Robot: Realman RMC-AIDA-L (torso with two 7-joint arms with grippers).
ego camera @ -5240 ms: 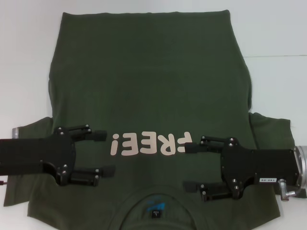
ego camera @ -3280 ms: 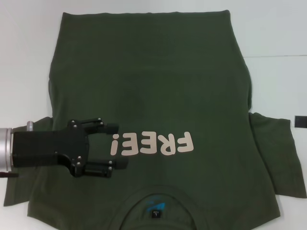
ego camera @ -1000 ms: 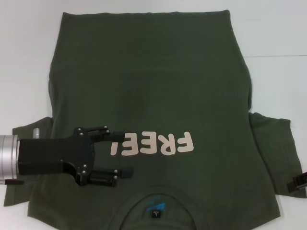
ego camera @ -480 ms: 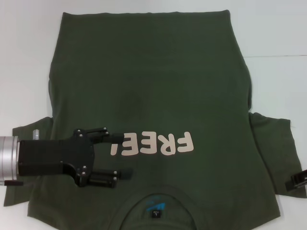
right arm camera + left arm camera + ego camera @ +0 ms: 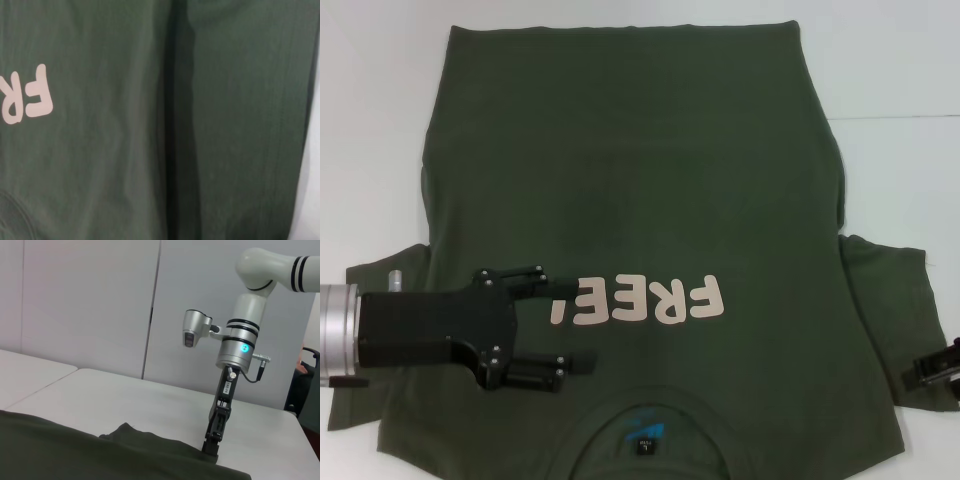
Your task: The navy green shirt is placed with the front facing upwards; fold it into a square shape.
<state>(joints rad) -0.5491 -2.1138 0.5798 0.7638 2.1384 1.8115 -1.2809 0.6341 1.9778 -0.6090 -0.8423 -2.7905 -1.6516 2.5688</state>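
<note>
The navy green shirt [image 5: 630, 200] lies flat on the white worktop [image 5: 370, 120], front up, with the "FREE!" lettering [image 5: 638, 300] readable and the round collar [image 5: 645, 425] with its blue label [image 5: 642, 428] at the edge nearest the robot. Judged from this layout, folding is at an early stage: both long side edges of the body appear turned in slightly, but both short sleeves are spread out flat to either side of the lettering, the full body length is extended away from the collar, and no square shape exists yet. Remaining work, as a judgement: fold in the 2 sleeves, then fold the body lengthwise toward the collar. The left gripper [image 5: 578, 325] sits well above the chest just beside the "!" end of the lettering, jaws spread, pinching nothing. The right gripper [image 5: 932, 368] is at the outer edge of the sleeve on the "F" side of the lettering, at or just above the cloth; its jaws are spread.
</note>
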